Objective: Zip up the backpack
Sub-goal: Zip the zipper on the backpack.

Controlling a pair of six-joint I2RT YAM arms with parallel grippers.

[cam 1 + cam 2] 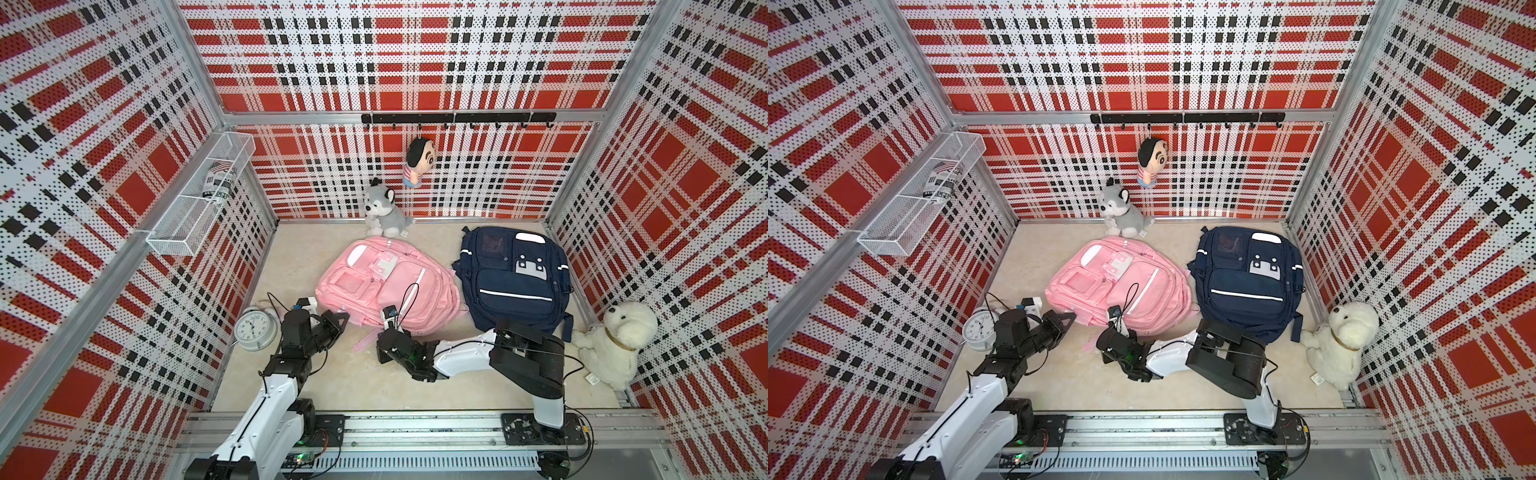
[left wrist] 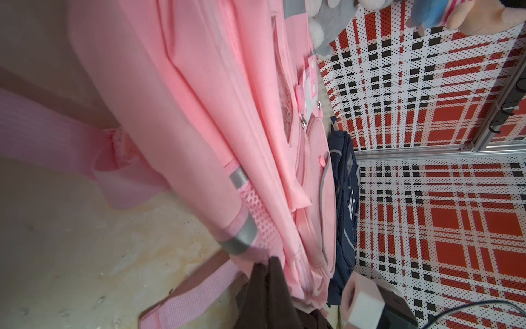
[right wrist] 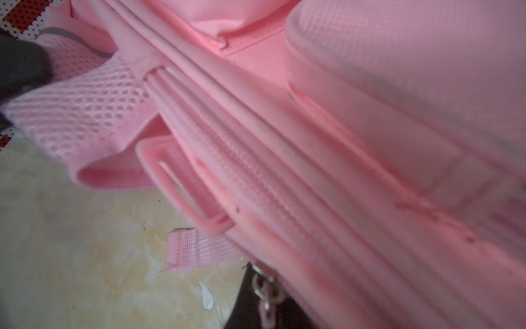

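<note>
— Where is the pink backpack (image 1: 386,282)?
— Flat in the middle of the surface (image 1: 332,386), front pockets up, one edge turned toward my arms

— And your right hand (image 1: 394,326)?
— Down at that near edge, jaws drawn narrow on the zip pull (image 3: 264,287). My wrist view shows its metal ring and pink links running in against my dark finger (image 3: 244,302), beside the zipper track

— The left hand (image 1: 341,319)?
— Closed tight too, at the bag's near left corner by the mesh side pocket (image 2: 256,216). Whether any fabric sits between the jaws, I cannot tell

— What lies around the bag?
— A navy backpack (image 1: 513,278) just beside it on my right, also flat. A grey husky plush (image 1: 384,208) sits at its far end against the back wall, with a doll (image 1: 417,162) hanging from the hook rail (image 1: 457,118) above. An alarm clock (image 1: 254,328) is near my left arm, and a white dog plush (image 1: 615,343) is in the near right corner
</note>
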